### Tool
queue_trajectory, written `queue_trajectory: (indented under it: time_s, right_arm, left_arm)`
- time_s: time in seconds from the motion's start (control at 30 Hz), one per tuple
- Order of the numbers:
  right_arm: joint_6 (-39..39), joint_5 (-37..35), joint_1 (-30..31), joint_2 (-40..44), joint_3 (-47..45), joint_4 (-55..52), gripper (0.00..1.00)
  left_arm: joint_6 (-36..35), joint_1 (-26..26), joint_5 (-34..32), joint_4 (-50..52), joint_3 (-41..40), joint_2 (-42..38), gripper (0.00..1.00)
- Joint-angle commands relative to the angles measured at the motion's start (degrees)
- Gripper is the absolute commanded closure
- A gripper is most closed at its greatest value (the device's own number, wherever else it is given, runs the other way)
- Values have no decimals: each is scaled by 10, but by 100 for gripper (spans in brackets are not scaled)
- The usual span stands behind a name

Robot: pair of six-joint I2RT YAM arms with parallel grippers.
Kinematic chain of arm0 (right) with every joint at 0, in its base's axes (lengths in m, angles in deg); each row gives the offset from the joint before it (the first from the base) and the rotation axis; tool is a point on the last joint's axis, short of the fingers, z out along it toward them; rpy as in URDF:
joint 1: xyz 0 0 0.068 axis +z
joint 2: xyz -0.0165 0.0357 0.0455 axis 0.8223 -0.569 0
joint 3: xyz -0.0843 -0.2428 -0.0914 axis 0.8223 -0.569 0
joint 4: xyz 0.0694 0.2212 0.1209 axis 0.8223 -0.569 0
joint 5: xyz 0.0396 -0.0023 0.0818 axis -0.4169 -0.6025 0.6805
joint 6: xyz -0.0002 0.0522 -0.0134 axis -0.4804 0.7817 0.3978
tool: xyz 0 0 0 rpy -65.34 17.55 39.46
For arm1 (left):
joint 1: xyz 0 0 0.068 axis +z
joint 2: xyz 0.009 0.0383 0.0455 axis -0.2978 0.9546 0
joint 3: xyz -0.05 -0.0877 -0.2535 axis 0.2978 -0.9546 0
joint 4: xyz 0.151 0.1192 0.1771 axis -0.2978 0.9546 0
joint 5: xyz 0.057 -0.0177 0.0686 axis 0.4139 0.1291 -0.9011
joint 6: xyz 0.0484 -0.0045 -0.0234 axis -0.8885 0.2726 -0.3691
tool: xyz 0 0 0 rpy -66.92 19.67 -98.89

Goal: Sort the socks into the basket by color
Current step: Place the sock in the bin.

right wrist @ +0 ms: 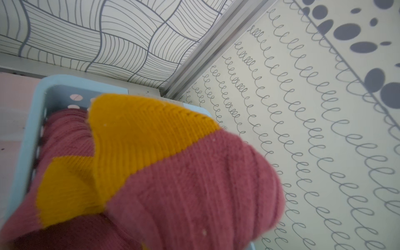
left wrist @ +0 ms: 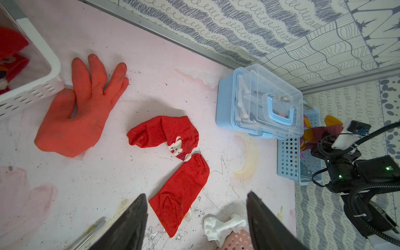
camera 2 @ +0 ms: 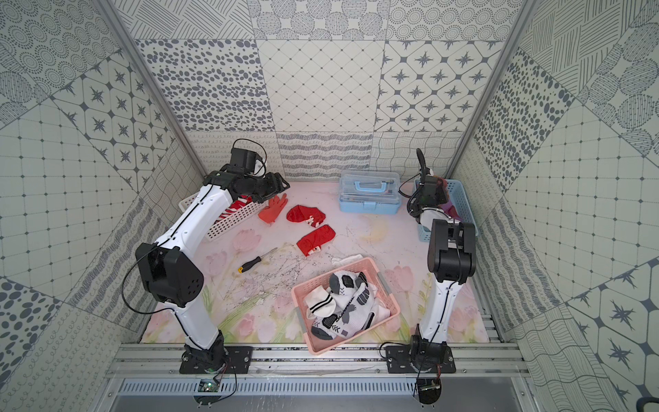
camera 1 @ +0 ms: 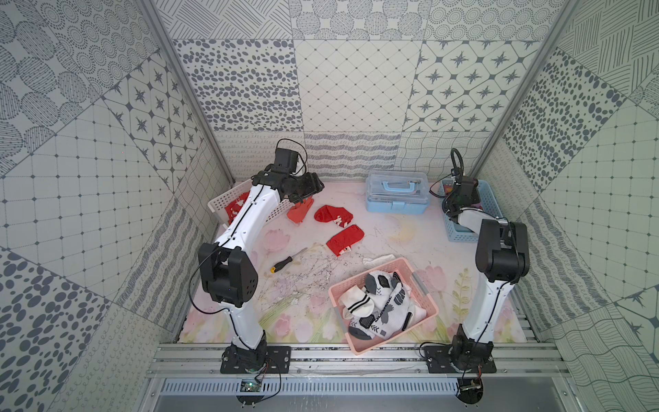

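Sorting by colour: red pair pending, purple sock over its bin.

Left gripper spread wide, empty, above two red socks on the mat; best lowered square, pinching mid-fabric, clear of glove. White basket: reds. Pink basket: whites. Right gripper pressed together on purple sock, over blue basket.

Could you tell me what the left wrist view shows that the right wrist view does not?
Only the left wrist view shows the orange glove, two red socks on the mat, the white basket, the clear-lidded blue box and the open left gripper. Only the right wrist view shows the purple and yellow sock close up, filling the frame. Both show the blue basket.
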Motion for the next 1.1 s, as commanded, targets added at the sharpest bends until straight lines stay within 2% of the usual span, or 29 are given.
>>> queue_trajectory:
  time_s: [0.0, 0.33, 0.43, 0.5, 0.6, 0.8, 0.9, 0.93, 1.07]
  right_arm:
    - [66, 22, -13, -14, 22, -25, 100]
    - [146, 65, -43, -30, 45, -92, 100]
    - [171, 82, -50, -33, 51, -113, 96]
    - [182, 84, -52, -36, 54, -121, 89]
    - [193, 87, -54, -35, 52, -128, 59]
    - [215, 100, -55, -33, 56, -144, 30]
    - [227, 108, -55, -24, 56, -146, 7]
    - [233, 108, -55, -22, 56, -148, 3]
    - [250, 124, -54, -2, 51, -147, 2]
  left_arm:
    - [-17, -10, -16, 24, 21, 13, 28]
    - [-11, -23, -28, 24, 39, 31, 28]
    - [-8, -26, -31, 24, 38, 33, 28]
    - [-7, -28, -33, 25, 39, 34, 28]
    - [-6, -30, -36, 25, 36, 34, 28]
    - [-5, -33, -42, 24, 32, 31, 28]
    - [-7, -35, -44, 25, 29, 28, 28]
    - [-8, -35, -45, 26, 28, 26, 28]
    - [-10, -36, -49, 23, 16, 17, 27]
